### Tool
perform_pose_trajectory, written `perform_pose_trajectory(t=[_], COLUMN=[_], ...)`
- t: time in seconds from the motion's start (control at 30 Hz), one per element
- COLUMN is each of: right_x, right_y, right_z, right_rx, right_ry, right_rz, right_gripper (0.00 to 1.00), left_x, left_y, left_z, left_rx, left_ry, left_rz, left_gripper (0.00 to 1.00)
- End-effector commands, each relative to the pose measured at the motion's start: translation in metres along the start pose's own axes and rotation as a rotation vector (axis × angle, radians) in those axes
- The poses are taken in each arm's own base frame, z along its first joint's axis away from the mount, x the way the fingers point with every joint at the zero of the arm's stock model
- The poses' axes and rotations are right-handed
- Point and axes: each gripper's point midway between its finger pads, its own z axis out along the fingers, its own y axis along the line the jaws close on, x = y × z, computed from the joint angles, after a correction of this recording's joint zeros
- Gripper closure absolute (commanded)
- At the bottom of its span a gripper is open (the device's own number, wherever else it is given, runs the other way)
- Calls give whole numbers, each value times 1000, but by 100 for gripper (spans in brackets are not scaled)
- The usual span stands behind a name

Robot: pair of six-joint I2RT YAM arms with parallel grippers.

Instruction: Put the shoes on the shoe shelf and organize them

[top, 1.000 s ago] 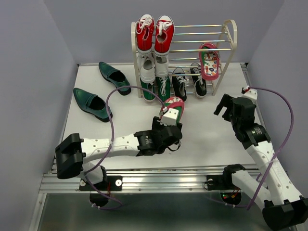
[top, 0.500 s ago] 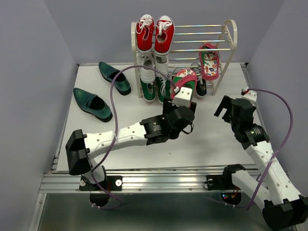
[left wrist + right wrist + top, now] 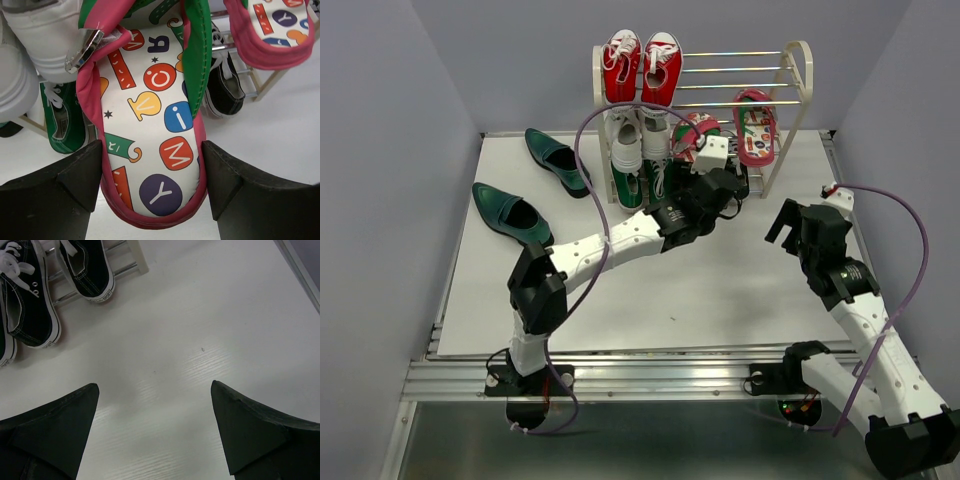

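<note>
My left gripper [image 3: 152, 172] is shut on the heel of a pink-edged flip-flop [image 3: 155, 120] with a letter-patterned footbed and green strap. It holds the flip-flop up against the middle tier of the cream shoe shelf [image 3: 798, 75], beside the second flip-flop [image 3: 756, 125] resting there. Black sneakers [image 3: 30, 300] sit on the bottom tier. Two teal-green loafers [image 3: 510, 215] [image 3: 558, 160] lie on the table at the left. My right gripper [image 3: 155, 420] is open and empty over bare table at the right.
Red sneakers [image 3: 640, 65] sit on the top tier, white sneakers [image 3: 638, 145] on the middle tier, green sneakers [image 3: 62, 117] on the bottom. Grey walls close in the left, back and right sides.
My left arm has lifted the flip-flop off the table and carried it back and right, up to the shelf's middle tier. The right arm has not moved.
</note>
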Motion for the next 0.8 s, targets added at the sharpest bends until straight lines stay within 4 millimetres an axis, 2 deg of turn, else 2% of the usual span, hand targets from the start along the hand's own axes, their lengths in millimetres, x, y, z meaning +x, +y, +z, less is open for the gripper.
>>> perform_pose_trajectory(t=[0.0, 0.03, 0.2, 0.27, 0.33, 0.37, 0.4, 0.53, 0.7, 0.77], right_x=[-4, -3, -2, -1, -1, -1, -1, 1, 5, 6], right_y=[0, 1, 2, 1, 1, 2, 2, 2, 3, 3], right_z=[0, 1, 1, 2, 3, 3, 3, 3, 4, 4], right_rx=[7, 3, -4, 6, 5, 5, 0, 1, -6, -6], right_ry=[-23, -20, -13, -11, -9, -5, -4, -3, 8, 11], right_rz=[1, -1, -6, -7, -9, -11, -10, -10, -11, -13], right_gripper=[0, 0, 0, 0, 0, 0, 0, 0, 0, 0], left_x=[-90, -85, -105, -105, -113, -109, -115, -117, -127, -125], left_y=[8, 6, 4, 2, 1, 3, 3, 3, 3, 2], left_z=[5, 16, 35, 43, 47, 55, 56, 70, 75, 82], left_rx=[-36, -45, -47, -51, -47, -60, -56, -43, -54, -55], left_ry=[-197, -188, -264, -277, -296, -293, -307, -336, -384, -384], left_rz=[-174, -170, -180, -169, -184, -180, -194, -218, -249, -239], left_gripper=[100, 100, 100, 100, 100, 100, 100, 100, 100, 100])
